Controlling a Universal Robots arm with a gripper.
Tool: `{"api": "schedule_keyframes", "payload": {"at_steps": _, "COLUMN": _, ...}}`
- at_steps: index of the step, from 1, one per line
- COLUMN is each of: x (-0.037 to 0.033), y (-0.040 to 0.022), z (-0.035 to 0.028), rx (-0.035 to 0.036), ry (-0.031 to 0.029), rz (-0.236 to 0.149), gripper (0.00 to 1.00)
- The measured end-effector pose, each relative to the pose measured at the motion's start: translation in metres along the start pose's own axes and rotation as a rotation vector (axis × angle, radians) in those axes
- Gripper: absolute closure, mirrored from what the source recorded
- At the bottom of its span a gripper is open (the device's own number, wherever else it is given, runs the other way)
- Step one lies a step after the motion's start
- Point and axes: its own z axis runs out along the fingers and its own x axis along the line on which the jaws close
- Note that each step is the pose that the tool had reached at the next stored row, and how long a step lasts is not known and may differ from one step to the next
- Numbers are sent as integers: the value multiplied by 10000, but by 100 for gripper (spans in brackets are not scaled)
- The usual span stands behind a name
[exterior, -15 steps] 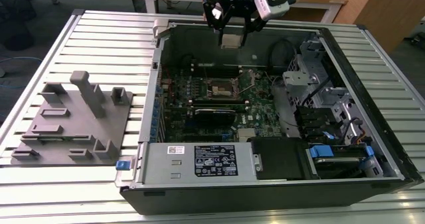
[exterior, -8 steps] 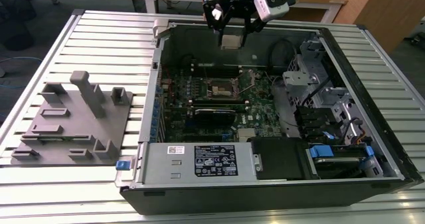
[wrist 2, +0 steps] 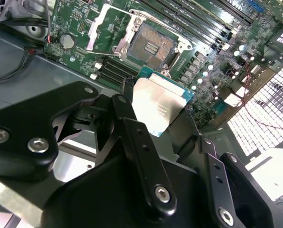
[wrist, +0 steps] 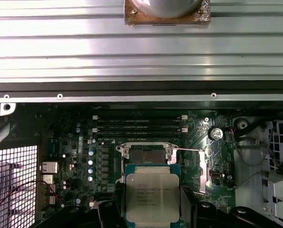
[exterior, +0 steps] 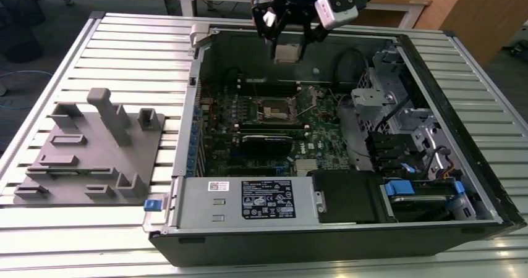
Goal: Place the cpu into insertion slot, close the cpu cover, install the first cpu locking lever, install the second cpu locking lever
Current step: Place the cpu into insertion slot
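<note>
My gripper [exterior: 287,43] hangs above the far edge of the open computer case, shut on the cpu [exterior: 287,54]. In both wrist views the cpu [wrist 2: 160,107] [wrist: 152,197] shows its silver-grey top, pinched by its edges between the black fingers [wrist 2: 132,137]. The insertion slot [exterior: 275,109] [wrist 2: 153,47] [wrist: 146,156] lies uncovered on the green board, below and ahead of the chip. The cpu cover [wrist 2: 99,24] [wrist: 203,171] stands swung up beside the slot. A thin wire lever [wrist: 189,149] sticks out near the slot.
The case walls [exterior: 198,105] ring the board. Inside are a black card [exterior: 266,143], a power supply box [exterior: 247,201] and a drive cage [exterior: 396,105]. A grey fixture plate [exterior: 91,154] sits on the slatted table at the exterior view's left. A round metal thing on a plate rests outside the case.
</note>
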Motion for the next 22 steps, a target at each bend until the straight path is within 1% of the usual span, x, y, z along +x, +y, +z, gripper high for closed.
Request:
{"api": "schedule_keyframes", "payload": {"at_steps": 3, "x": 1, "y": -3, "z": 29, "rx": 2, "ry": 0, "rz": 1, "gripper": 46}}
{"api": "schedule_keyframes", "payload": {"at_steps": 8, "x": 6, "y": -11, "z": 108, "rx": 0, "ry": -1, "rz": 1, "gripper": 46}}
{"api": "schedule_keyframes", "payload": {"at_steps": 10, "x": 10, "y": -13, "z": 130, "rx": 0, "ry": -1, "rz": 1, "gripper": 46}}
{"api": "schedule_keyframes", "payload": {"at_steps": 22, "x": 10, "y": -14, "z": 133, "rx": 1, "ry": -1, "rz": 1, "gripper": 46}}
